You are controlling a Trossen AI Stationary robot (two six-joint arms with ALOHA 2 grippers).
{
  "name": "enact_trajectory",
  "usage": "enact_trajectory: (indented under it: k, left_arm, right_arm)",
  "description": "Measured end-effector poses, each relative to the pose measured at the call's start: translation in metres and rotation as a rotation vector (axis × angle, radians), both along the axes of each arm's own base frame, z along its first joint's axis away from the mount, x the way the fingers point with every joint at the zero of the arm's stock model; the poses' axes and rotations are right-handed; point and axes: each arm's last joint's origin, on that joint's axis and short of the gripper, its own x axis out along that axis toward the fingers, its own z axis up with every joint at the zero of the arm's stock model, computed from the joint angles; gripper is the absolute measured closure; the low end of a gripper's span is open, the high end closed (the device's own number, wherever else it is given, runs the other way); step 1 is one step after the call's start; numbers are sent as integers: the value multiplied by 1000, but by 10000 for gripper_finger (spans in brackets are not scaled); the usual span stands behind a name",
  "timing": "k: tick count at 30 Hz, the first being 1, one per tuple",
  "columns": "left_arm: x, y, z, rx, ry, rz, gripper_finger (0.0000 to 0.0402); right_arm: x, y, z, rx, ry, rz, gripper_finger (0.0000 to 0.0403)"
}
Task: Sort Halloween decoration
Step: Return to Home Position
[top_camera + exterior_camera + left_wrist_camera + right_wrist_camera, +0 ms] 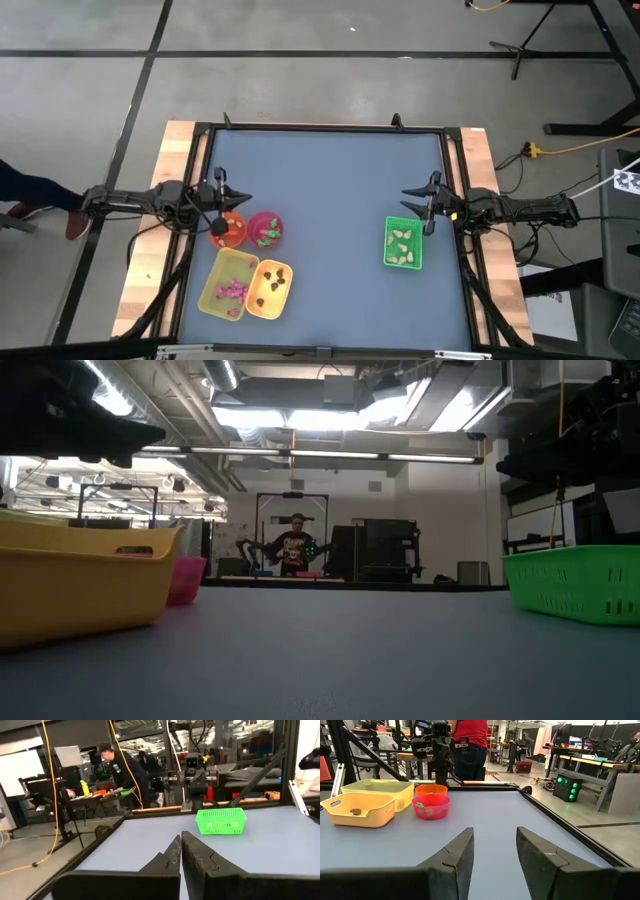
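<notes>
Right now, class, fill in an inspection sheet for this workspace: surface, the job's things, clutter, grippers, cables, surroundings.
Surface: blue-grey table top, bare in the middle.
Job's things: magenta trinkets in the light yellow tray; dark brown trinkets in the orange-yellow tray; green trinkets in the pink bowl; cream-white trinkets in the green basket; orange bowl, contents unclear.
Clutter: nothing seen.
Grippers: left gripper shut, empty, by the bowls; right gripper open, empty, by the green basket.
Cables: yellow cable on the floor right of the table.
Surroundings: a person beyond the table.
</notes>
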Motion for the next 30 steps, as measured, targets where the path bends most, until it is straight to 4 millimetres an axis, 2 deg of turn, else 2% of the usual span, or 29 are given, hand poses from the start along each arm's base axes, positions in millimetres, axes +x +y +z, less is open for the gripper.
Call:
enact_trajectory:
  k: [30]
  left_arm:
    - [0, 0, -3, 26, 39, 4, 401]
  right_arm:
    - [0, 0, 0, 1, -2, 0, 258]
